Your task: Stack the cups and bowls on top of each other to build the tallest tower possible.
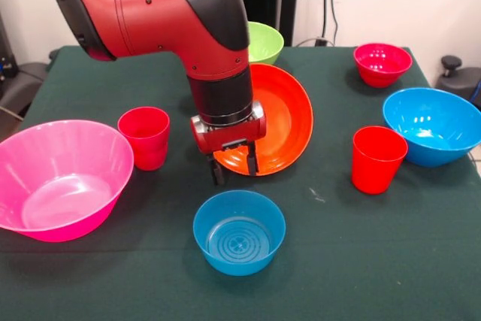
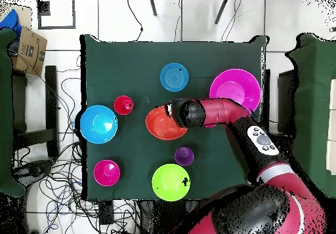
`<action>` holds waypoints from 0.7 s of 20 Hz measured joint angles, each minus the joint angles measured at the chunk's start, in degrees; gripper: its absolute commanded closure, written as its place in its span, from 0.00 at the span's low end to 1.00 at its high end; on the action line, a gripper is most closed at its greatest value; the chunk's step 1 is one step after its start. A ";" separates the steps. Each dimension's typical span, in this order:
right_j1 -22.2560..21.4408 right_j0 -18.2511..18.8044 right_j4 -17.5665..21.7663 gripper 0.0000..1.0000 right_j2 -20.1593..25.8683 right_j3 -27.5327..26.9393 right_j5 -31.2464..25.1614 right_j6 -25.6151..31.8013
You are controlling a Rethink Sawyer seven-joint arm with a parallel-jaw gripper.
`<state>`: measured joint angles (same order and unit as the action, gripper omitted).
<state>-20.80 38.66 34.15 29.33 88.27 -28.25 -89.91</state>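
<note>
Nothing on the table carries any writing that can be read: the bowls, the cups and the green cloth are all plain, and so is the red and black arm. The only printing anywhere is on the cardboard box [image 2: 29, 46] sitting off to the side of the table in the overhead view. It has dark lettering on its top face, but the characters are too small and smeared to make out as words or numbers. The arm's white button pad [image 2: 262, 140] shows dark grey buttons, with no marks on them that can be read.
</note>
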 measured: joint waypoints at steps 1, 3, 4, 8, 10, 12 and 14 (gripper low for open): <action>-0.08 0.17 -0.33 0.00 0.18 0.24 0.00 0.00; -0.36 0.66 -1.17 0.00 0.69 0.96 -0.20 0.00; -0.65 1.12 -1.87 0.00 1.21 1.57 -0.63 0.00; -1.47 2.93 -3.67 0.00 3.15 3.15 -3.32 0.00; -1.97 4.05 -4.30 0.00 4.23 3.83 -5.37 0.01; -2.48 4.96 -4.86 0.00 5.03 4.36 -7.07 0.01; -2.94 5.80 -5.28 0.00 5.74 4.75 -8.59 0.01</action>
<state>-23.74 44.46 28.87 35.07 93.02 -36.83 -89.90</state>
